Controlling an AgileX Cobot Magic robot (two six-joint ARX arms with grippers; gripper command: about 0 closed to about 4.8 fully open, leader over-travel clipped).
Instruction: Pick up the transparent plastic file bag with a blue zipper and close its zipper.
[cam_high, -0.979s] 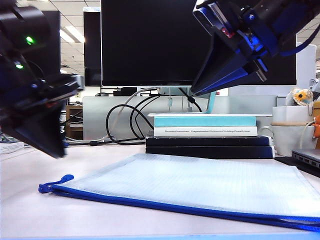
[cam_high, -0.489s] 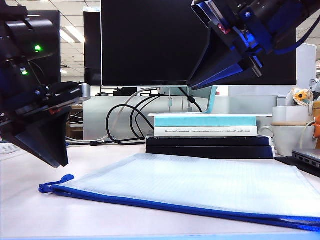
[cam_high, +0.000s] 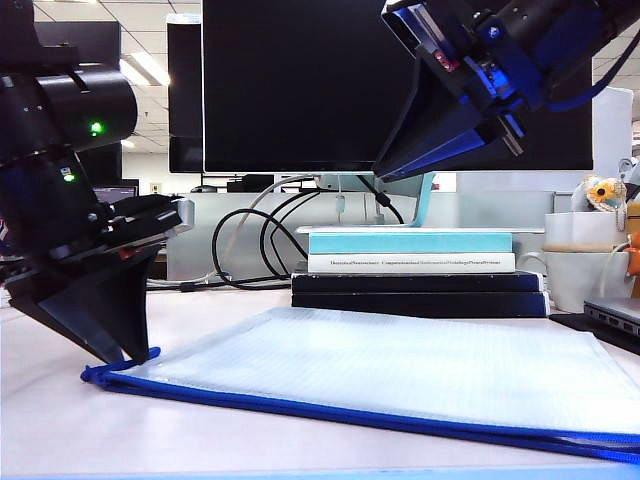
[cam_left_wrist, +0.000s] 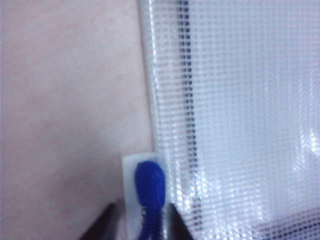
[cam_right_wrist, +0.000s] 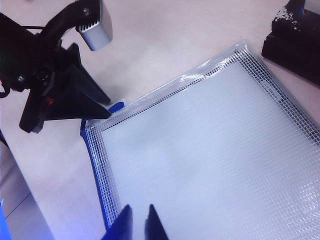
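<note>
The file bag (cam_high: 400, 365) lies flat on the desk, a translucent mesh pouch also seen in the left wrist view (cam_left_wrist: 240, 110) and the right wrist view (cam_right_wrist: 215, 150). Its blue zipper (cam_high: 350, 412) runs along the near edge (cam_right_wrist: 95, 170). At the bag's left corner is the blue cord pull (cam_left_wrist: 150, 185). My left gripper (cam_high: 130, 355) is down at that corner, open, with the cord lying between its fingers (cam_left_wrist: 140, 222); the right wrist view shows it there too (cam_right_wrist: 107, 115). High over the bag, my right gripper (cam_high: 385, 180) is closed to a thin slit with nothing in it (cam_right_wrist: 138, 216).
A stack of teal, white and dark books (cam_high: 410, 265) stands behind the bag, below a large black monitor (cam_high: 300, 80). Black cables (cam_high: 250, 240) loop at the back. At the right stand a white mug (cam_high: 580, 265) and a laptop corner (cam_high: 615, 315).
My left gripper has come down and to the right, onto the bag's corner by the pull cord, and its jaws have parted. The right gripper has stayed high, barely shifting.
</note>
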